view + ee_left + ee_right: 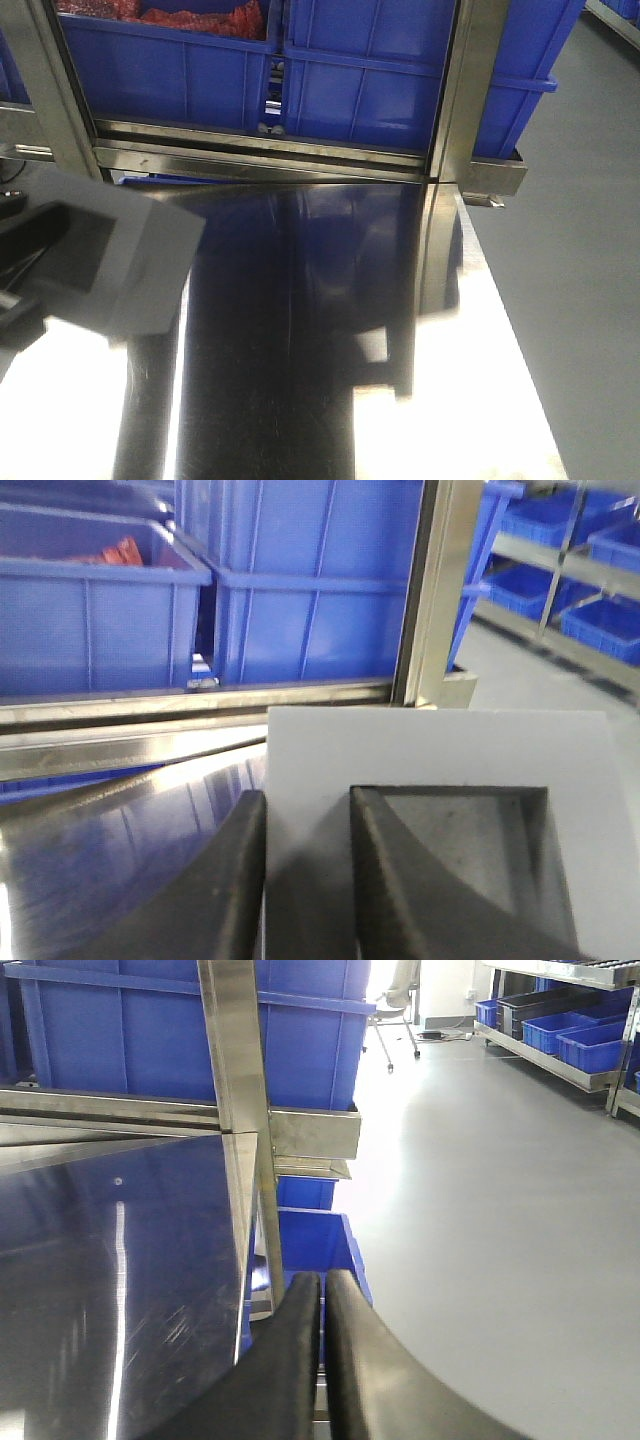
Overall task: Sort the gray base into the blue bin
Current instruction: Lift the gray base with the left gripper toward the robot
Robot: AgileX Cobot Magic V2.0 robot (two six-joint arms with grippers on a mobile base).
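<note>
**A:** Where do we find the gray base (440, 755)?

**B:** In the left gripper (308, 798), over the left side of the polished steel table (300, 380). The jaws are clamped on one wall of the block. One of the dark fingers (215, 890) lies against the outer face and the other sits inside the square recess. The block does not touch the tabletop.

**A:** And the blue bin (310, 600)?

**B:** Straight ahead of the block, on a shelf beyond the table's far edge, and well apart from it. Just beside it on the left stands a second blue crate (90, 630) with something red-orange showing over its rim.

**A:** What do we see standing in the way?

**B:** A steel rail (260, 150) runs across the shelf front, between the table and the crates. An upright steel post (470, 90) rises at the bin's right side.

**A:** And the other arm?

**B:** The right gripper (322, 1285) hangs at the table's right edge. Its fingers are pressed together with only a thin slit between them, and it holds nothing. Below it we make out a lower blue crate (315, 1240). To the right lies gray floor (480, 1210), with an office chair (392, 1010) far back and a rack of small blue trays (590, 1045).
</note>
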